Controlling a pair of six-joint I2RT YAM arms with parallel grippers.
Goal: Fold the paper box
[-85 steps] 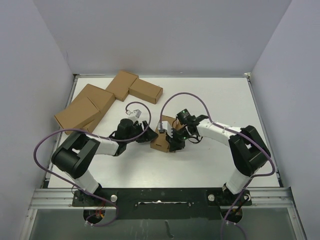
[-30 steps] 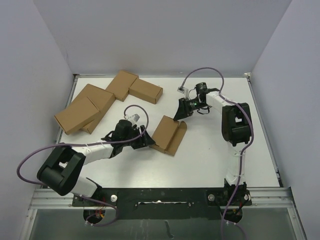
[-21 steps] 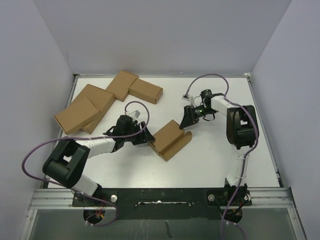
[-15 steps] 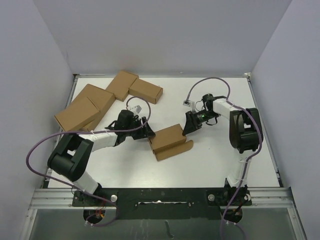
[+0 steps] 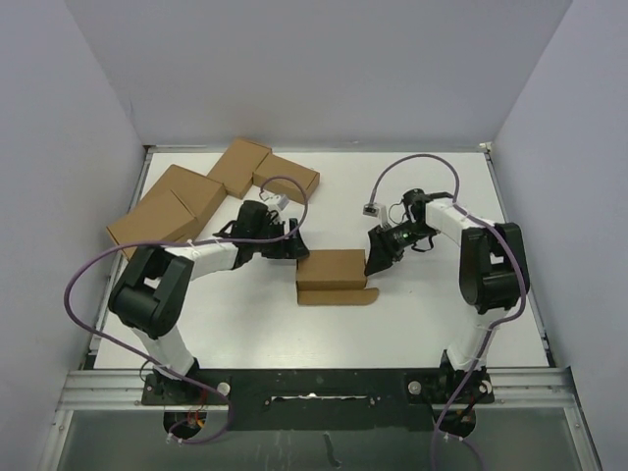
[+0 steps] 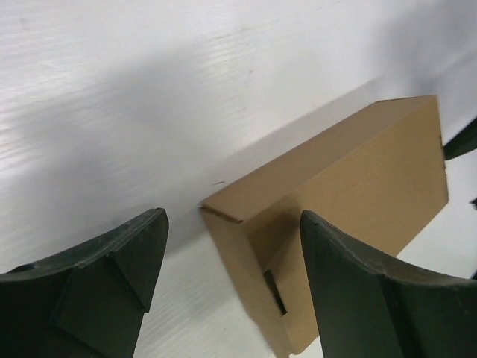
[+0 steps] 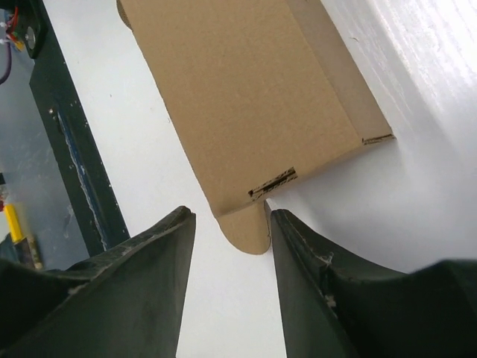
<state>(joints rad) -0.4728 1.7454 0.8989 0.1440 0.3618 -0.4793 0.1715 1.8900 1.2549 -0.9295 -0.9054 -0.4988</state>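
The paper box (image 5: 332,270) is a small brown carton lying flat mid-table, with a long flap (image 5: 334,297) spread along its near side. My left gripper (image 5: 294,245) is at its far left corner, open; in the left wrist view the box's (image 6: 350,186) corner lies ahead, between the spread fingers (image 6: 97,283) of the left gripper (image 6: 232,218). My right gripper (image 5: 376,257) is at the box's right end, open. In the right wrist view the box's (image 7: 246,97) rounded tab (image 7: 250,235) pokes between the tips of the right gripper (image 7: 229,216), close to the right finger (image 7: 328,291).
Several other brown cartons cluster at the far left: a large one (image 5: 152,224), one behind it (image 5: 191,191), and two more (image 5: 240,165) (image 5: 287,179) near the back wall. Purple cables loop over both arms. The black base rail (image 5: 314,388) runs along the near edge.
The box has turned from a tilted lie to square with the table edge. My left gripper moved farther along its corner; my right gripper came nearer, down to the box's right end.
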